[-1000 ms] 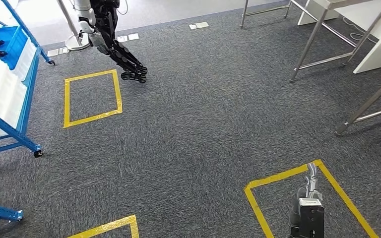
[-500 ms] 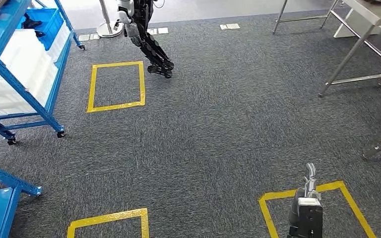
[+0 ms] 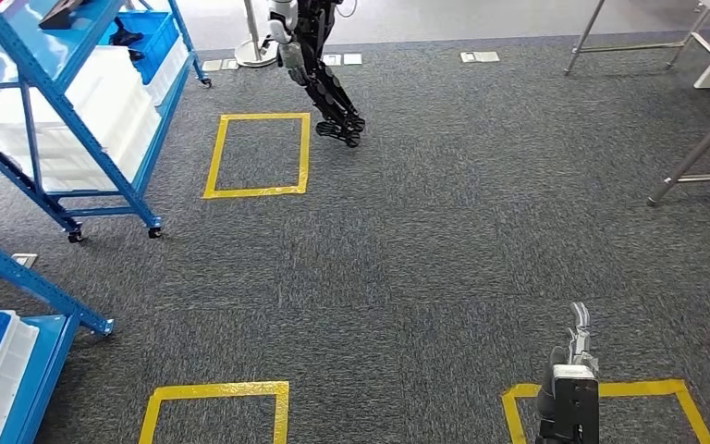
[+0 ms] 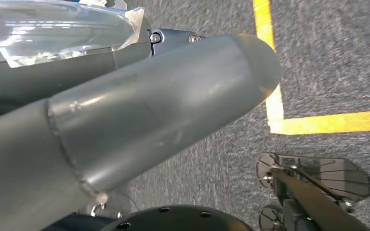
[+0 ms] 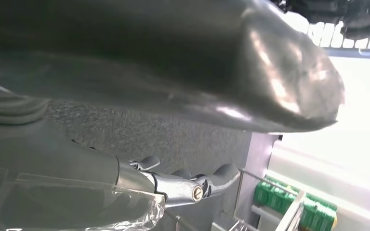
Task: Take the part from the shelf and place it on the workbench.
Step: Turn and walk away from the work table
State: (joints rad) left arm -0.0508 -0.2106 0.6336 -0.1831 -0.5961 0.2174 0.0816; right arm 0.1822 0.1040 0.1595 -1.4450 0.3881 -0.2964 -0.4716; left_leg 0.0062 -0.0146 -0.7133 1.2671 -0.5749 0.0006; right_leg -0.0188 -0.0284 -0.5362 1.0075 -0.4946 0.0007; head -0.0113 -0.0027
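Right hand [image 3: 577,347] hangs low, fingers loosely apart, nothing held. View has swung toward the blue shelf [image 3: 65,120] since before: approach underway, part not yet taken.

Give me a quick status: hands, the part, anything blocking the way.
Right hand hanging low, holding nothing. Left hand close to the lens, grip unclear. Part not picked; blue shelf ahead left. Another robot's legs stand on the carpet beyond.

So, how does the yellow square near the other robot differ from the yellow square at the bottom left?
The yellow square near the other robot lies far off and shows all four sides; the bottom-left yellow square lies close and is cut by the picture's edge. The far one lies beside the blue shelf. Both are tape outlines on grey carpet.
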